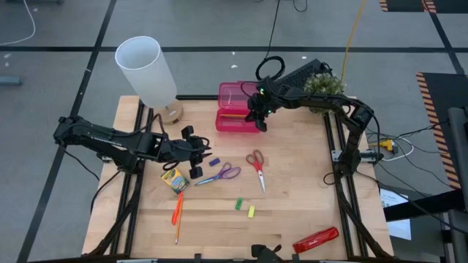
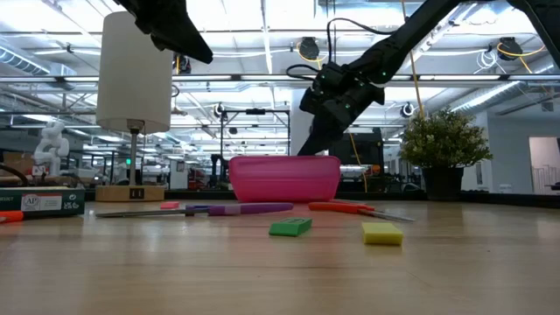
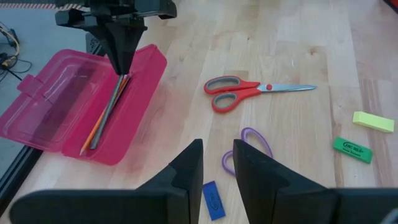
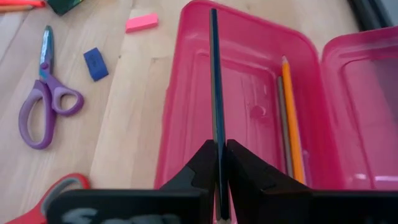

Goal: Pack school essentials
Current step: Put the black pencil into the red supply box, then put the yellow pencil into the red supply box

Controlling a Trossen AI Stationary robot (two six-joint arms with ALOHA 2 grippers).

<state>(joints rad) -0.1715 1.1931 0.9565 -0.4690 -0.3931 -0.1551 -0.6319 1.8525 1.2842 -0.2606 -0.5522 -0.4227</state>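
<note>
Across the wooden table point(image 1: 292, 183), we see the open pink pencil case point(image 1: 238, 117) at upper centre of the high view, already holding an orange pencil point(image 4: 292, 118) and a grey one beside it. We judge the packing barely begun: red scissors point(image 1: 257, 165), purple scissors point(image 1: 223, 174), crayon box point(image 1: 175, 180), the erasers and two more pencils at lower left are left. The right gripper point(image 4: 217, 158) hovers over the case, fingers pressed on a dark pencil point(image 4: 214, 81). The left gripper point(image 3: 217, 168) hangs near the purple scissors, fingers slightly parted, holding nothing.
</note>
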